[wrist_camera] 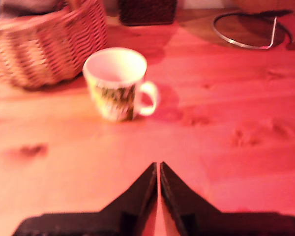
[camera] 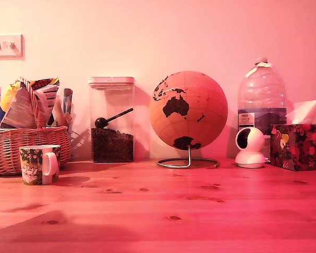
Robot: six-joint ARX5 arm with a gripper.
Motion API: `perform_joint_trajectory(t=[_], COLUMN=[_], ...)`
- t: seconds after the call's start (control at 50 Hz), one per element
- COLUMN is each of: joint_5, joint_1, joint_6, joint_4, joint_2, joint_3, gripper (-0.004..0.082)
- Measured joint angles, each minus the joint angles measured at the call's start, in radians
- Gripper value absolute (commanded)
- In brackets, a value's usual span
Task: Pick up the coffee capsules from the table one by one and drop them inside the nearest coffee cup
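Fingertips of the gripper [wrist_camera: 158, 169] are meeting almost tip to tip, gripping nothing. Ahead of them the coffee cup [wrist_camera: 117, 83] is standing upright on the table [wrist_camera: 226, 147], mouth open, handle facing the globe stand [wrist_camera: 250, 30], the basket [wrist_camera: 44, 44] just beyond. No capsule is showing in either view. Judging by its kind, one would be light, slick and crushable, so pinching under the rim suits.

The coffee cup [camera: 39, 164] stood upright on the table [camera: 163, 211], at the exterior view's left. It was a white-rimmed ceramic mug with a white handle and a green-and-dark leafy print on its sides. In the wrist view its white interior [wrist_camera: 116, 69] appeared empty. The pine-plank surface showed dark knots.
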Motion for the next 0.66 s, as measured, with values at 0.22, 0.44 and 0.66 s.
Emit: perform_joint_trajectory(t=[0.22, 0.44, 0.66], joint_5=[-0.005, -0.013, -0.015], joint_1=[0.000, 0.000, 0.000], joint_6=[-0.024, -0.024, -0.050], joint_4=[-0.077, -0.195, -0.283], joint_2=[-0.210, -0.391, -0.547], joint_3=[-0.054, -0.054, -0.054], gripper=[-0.0014, -0.0014, -0.0014])
